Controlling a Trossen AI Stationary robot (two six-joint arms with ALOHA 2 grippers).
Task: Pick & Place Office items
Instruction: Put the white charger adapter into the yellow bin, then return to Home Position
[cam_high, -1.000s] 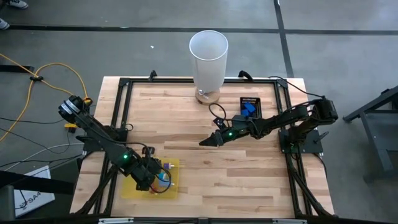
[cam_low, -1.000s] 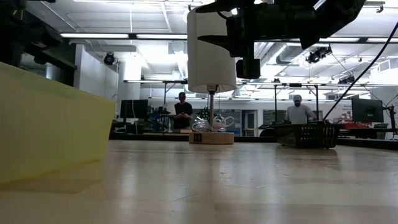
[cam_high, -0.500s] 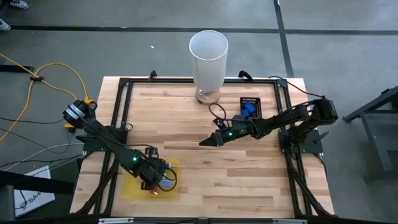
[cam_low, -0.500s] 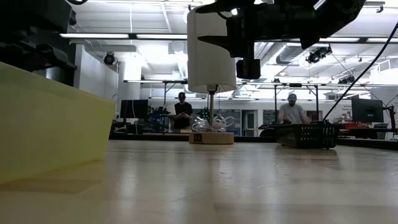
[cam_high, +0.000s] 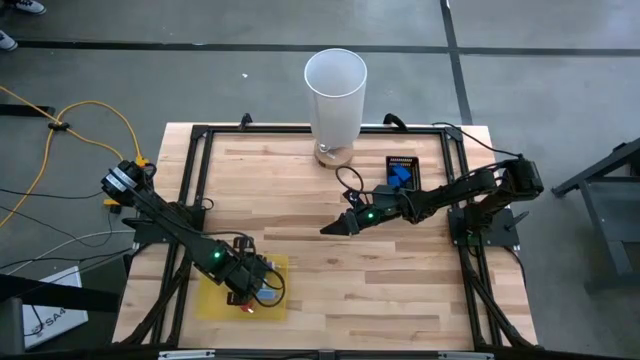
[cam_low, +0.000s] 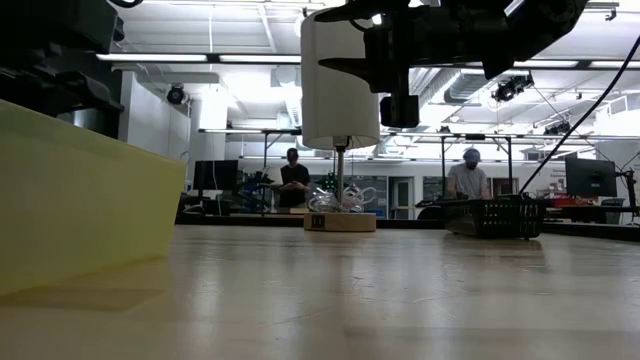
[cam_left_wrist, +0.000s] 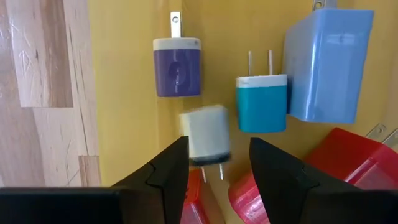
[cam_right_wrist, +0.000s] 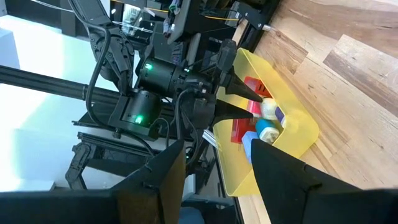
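Left tool (cam_left_wrist: 217, 163) spread, empty, over whitish charger (cam_left_wrist: 206, 134) in yellow tray (cam_left_wrist: 124, 93), long axis fingertip-ward, prongs toward wrist; right tool (cam_high: 330, 228) parted, empty, mid-counter.

Office items: whitish plug (cam_left_wrist: 207, 134) lies between my fingers (cam_left_wrist: 166, 167); purple plug (cam_left_wrist: 177, 67) at eleven o'clock, teal plug (cam_left_wrist: 261, 102) at two.

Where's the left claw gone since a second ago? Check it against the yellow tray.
Yes. In the high view the left claw has stayed over much the same spot of the yellow tray, only coming down a little lower.
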